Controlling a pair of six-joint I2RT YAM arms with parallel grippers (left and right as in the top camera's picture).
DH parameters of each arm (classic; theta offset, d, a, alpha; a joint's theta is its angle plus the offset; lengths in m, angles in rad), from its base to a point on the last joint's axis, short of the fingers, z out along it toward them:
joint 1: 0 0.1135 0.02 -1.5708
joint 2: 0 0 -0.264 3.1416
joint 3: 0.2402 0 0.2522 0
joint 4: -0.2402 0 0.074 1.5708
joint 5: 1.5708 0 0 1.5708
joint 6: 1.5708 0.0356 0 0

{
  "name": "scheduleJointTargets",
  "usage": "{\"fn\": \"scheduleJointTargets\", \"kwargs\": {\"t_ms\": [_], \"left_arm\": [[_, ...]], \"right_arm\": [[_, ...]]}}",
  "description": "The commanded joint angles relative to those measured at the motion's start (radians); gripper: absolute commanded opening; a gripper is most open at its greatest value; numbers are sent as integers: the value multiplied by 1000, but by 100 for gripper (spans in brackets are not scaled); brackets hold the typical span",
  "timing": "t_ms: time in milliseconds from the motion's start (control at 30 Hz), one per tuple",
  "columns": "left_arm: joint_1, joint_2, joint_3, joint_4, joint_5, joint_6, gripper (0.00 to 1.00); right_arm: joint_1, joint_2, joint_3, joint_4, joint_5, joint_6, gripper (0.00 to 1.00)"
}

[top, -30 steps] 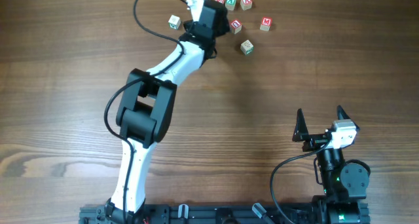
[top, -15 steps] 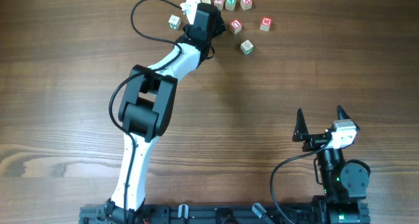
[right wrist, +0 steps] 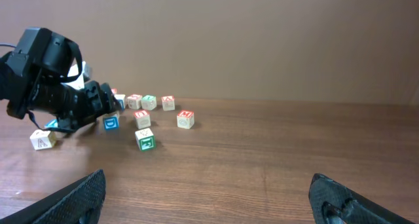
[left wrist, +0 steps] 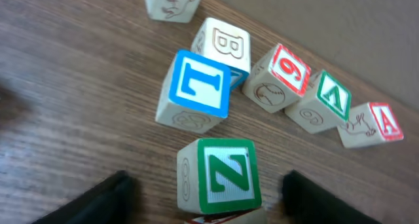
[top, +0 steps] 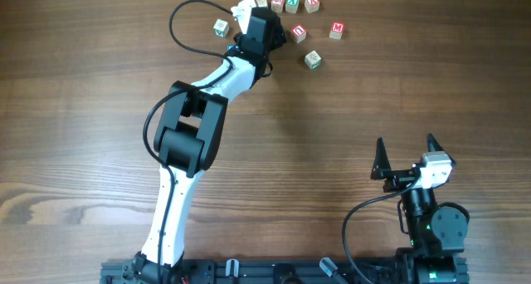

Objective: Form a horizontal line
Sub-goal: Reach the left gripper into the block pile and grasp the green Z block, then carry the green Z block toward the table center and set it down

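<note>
My left gripper is open at the far cube cluster. In the left wrist view its dark fingers flank a green "N" cube without touching it. The edge of a red-faced cube touches the N cube's near side. The N cube is hidden under the gripper in the overhead view. A cube with a red arch-like letter lies just right of the gripper. The red "M" cube lies further right, also seen from the right wrist. My right gripper is open and empty, far from the cubes.
A blue-lettered cube stands just beyond the N cube. A row of cubes runs behind: "B", red "9", a green letter, red "A". A green-lettered cube and another cube lie apart.
My left gripper has shifted slightly down over the cluster. No cube has visibly moved. The right arm has not moved.
</note>
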State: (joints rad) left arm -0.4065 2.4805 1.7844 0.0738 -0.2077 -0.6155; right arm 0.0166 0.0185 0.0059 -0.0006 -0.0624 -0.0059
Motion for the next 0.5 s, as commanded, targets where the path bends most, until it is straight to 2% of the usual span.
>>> {"fn": "scheduleJointTargets", "kwargs": {"t_ms": [0, 33, 100, 267, 467], "left_arm": [[-2, 31, 11, 5, 17, 41, 46], [-2, 31, 13, 4, 18, 53, 37], [-2, 31, 23, -13, 17, 63, 29], [-2, 25, 82, -94, 17, 126, 24], [-1, -31, 135, -159, 8, 178, 24]], "right_arm": [[-4, -5, -1, 2, 10, -13, 100], [-4, -5, -1, 2, 10, -14, 100], [-4, -5, -1, 2, 10, -14, 100], [-4, -5, -1, 2, 10, -13, 100], [-4, -5, -1, 2, 10, -14, 100]]}}
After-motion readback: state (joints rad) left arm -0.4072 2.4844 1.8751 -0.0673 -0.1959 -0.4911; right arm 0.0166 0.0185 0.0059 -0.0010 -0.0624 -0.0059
